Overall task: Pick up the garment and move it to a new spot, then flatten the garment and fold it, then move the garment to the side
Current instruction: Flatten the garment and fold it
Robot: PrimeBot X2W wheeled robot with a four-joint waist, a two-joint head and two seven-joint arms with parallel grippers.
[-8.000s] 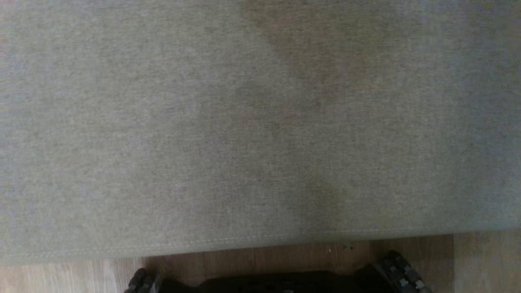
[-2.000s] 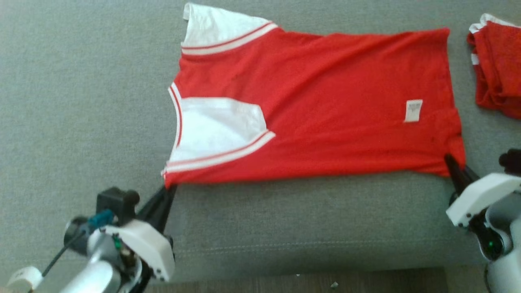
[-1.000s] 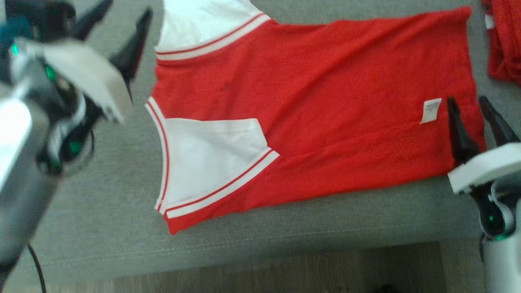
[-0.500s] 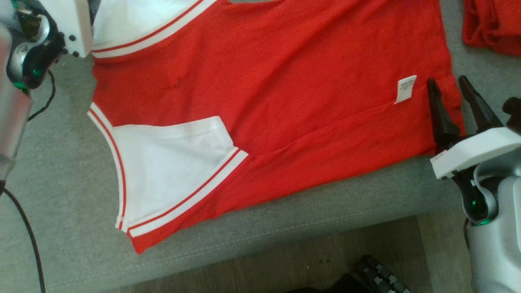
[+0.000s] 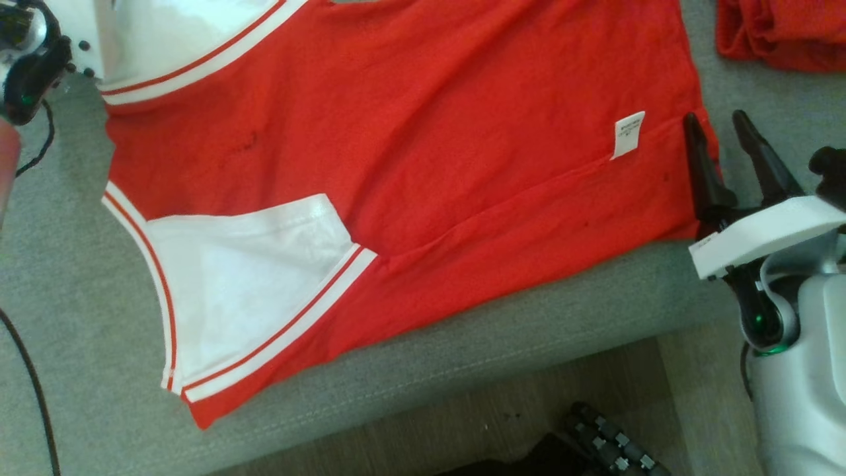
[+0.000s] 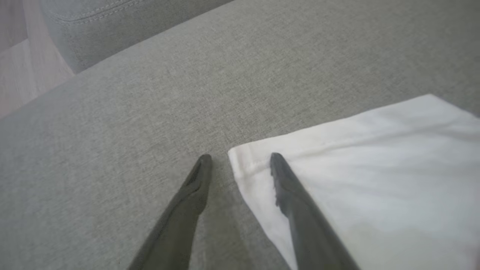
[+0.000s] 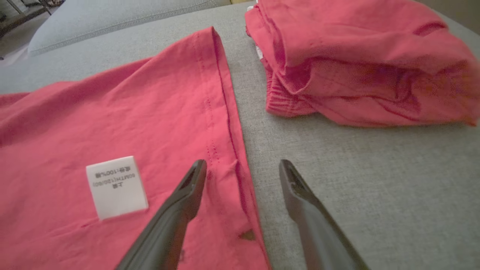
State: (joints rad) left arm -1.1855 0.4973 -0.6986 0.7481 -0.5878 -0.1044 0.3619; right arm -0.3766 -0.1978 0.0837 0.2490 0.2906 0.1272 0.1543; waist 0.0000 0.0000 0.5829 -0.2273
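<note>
While the red garment (image 5: 429,132) lies spread, left gripper (image 6: 240,156) and right gripper (image 7: 242,163) stand open astride its edges.

Right gripper (image 5: 715,120) sits at three o'clock in the head view, two long dark tapering fingers (image 5: 704,172) pointing to twelve, jaws spread wide and gripping nothing. Behind it, the white wedge-shaped wrist housing (image 5: 767,235) and the pale grey forearm (image 5: 803,390) run down towards five o'clock. Left gripper (image 6: 240,156), seen from its own wrist camera, stands parted too, dark fingers aimed forward and down. The black-and-white left wrist (image 5: 39,46) is up at ten o'clock.
</note>
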